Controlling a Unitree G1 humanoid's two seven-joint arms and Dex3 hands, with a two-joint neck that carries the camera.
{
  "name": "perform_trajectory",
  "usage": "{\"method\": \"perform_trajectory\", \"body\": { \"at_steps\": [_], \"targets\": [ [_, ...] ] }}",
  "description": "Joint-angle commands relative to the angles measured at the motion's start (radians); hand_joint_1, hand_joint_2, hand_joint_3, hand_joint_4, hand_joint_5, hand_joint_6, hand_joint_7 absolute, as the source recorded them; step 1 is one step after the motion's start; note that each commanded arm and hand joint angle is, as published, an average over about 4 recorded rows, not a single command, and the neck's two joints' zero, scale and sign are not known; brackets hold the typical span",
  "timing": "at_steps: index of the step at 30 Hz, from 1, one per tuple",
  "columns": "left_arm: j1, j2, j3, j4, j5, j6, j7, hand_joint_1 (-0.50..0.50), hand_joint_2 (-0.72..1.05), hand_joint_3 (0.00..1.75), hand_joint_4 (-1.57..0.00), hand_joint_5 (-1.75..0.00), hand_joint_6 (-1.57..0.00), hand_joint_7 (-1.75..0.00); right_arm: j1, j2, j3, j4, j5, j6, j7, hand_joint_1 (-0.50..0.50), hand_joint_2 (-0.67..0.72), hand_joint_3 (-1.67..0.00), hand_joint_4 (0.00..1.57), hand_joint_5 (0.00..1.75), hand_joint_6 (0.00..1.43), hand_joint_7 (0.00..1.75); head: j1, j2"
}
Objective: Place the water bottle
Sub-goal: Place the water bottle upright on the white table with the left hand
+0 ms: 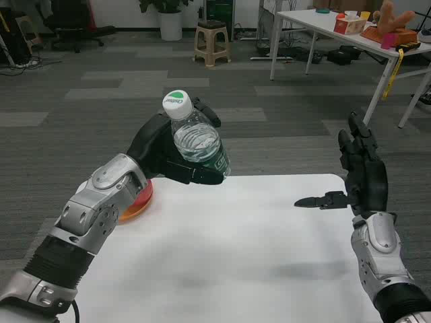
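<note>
Stretching across the lower view, the white surface [236, 256] has grey carpet beyond it. Further back in the room stand a beige stool [212, 42], a white planter [170, 25], a dark chair [71, 23] and a second white table [337, 33] cluttered with small items. An orange-red plate [138, 200] lies near the surface's far left edge, partly hidden behind the left forearm; what it holds cannot be told.

The left hand [165, 153] grips the bottle [195, 138] from the side, fingers wrapped around its lower part, holding it above the surface's far edge, tilted slightly left. It is clear, with a white and green cap and a green label; its fill level is not readable.

The right hand [363, 175] is raised over the right side, fingers apart and pointing up, thumb out to the left, holding nothing.
</note>
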Motion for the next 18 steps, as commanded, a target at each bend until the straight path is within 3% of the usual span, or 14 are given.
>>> {"method": "perform_trajectory", "body": {
  "at_steps": [1,18],
  "targets": [
    [0.005,-0.015,0.023,0.015,0.004,-0.009,-0.001,0.5,0.69,0.44,-0.56,-1.75,-0.94,-1.54,-0.003,-0.005,0.004,0.031,0.003,-0.007,-0.003,-0.17,0.07,-0.08,0.0,0.0,0.0,0.07,0.013,0.002],
    [0.009,-0.015,0.02,0.014,0.004,-0.009,-0.001,0.5,0.69,0.44,-0.56,-1.75,-0.94,-1.54,0.0,-0.005,0.005,0.02,0.003,-0.007,-0.003,-0.17,0.09,-0.08,0.0,0.0,0.0,0.07,0.007,0.004]
  ]
}}
